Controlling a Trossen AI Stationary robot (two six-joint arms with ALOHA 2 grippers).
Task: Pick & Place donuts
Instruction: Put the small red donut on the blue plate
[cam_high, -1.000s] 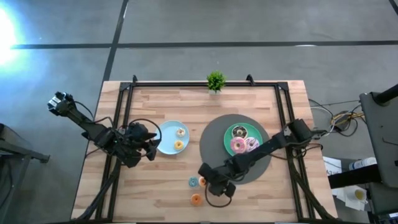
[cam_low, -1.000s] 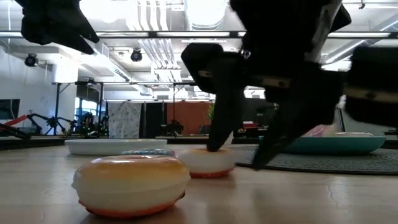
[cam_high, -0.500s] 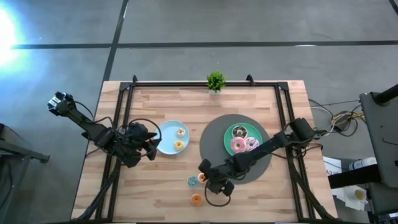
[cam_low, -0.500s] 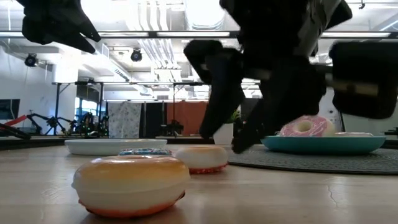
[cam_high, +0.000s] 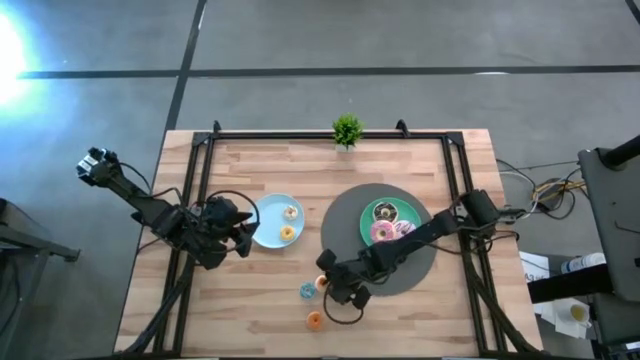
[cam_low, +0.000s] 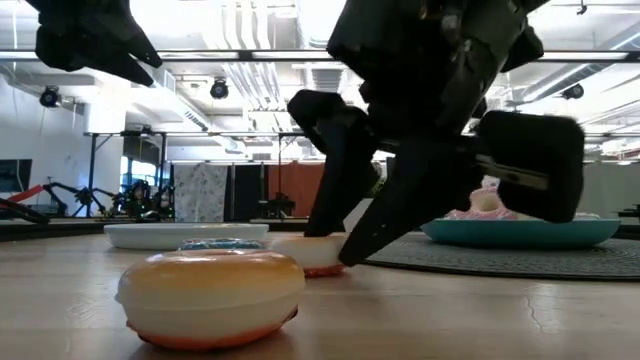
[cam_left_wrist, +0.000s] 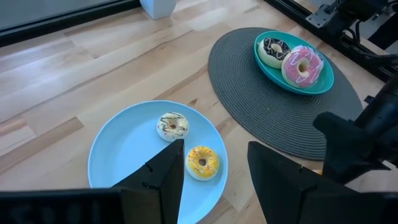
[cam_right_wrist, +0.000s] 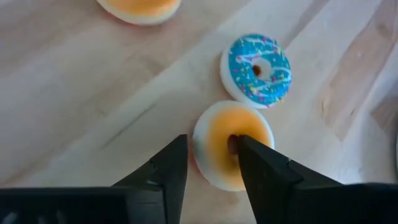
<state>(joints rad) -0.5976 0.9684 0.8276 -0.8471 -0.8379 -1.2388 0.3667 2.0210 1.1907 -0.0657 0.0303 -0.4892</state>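
On the bare wood lie three minis: an orange one (cam_right_wrist: 219, 163), a blue sprinkled one (cam_right_wrist: 256, 68) and a second orange one (cam_high: 315, 320). My right gripper (cam_right_wrist: 211, 142) is open and low over the first orange mini (cam_low: 300, 254). One finger stands at its outer edge and the other over its hole. The teal plate (cam_high: 368, 208) holds the chocolate donut (cam_high: 385, 211) and the pink donut (cam_high: 380, 234). The light-blue plate (cam_high: 264, 214) holds a pale mini (cam_left_wrist: 172, 126) and a yellow mini (cam_left_wrist: 202, 162). My left gripper (cam_left_wrist: 214, 149) hovers open at that plate's left rim. My right gripper comes at the orange mini from above, slanting down from the table's right, with one side of the ring (cam_right_wrist: 208, 158) between its open fingers. The mini lies flat on the wood. I cannot tell whether either finger touches it.
A dark round mat (cam_high: 345, 235) lies under the teal plate, and my right arm stretches across it. A small green plant (cam_high: 347, 130) stands at the far edge. Black rails (cam_high: 195, 200) run along the table's left and right sides. Bare wood lies at the near-left.
My right gripper has risen a little, moved toward the table's left and far side, and come down again over the orange mini beside the blue one. That orange mini seems to have slid slightly toward the left. The left arm has kept still.
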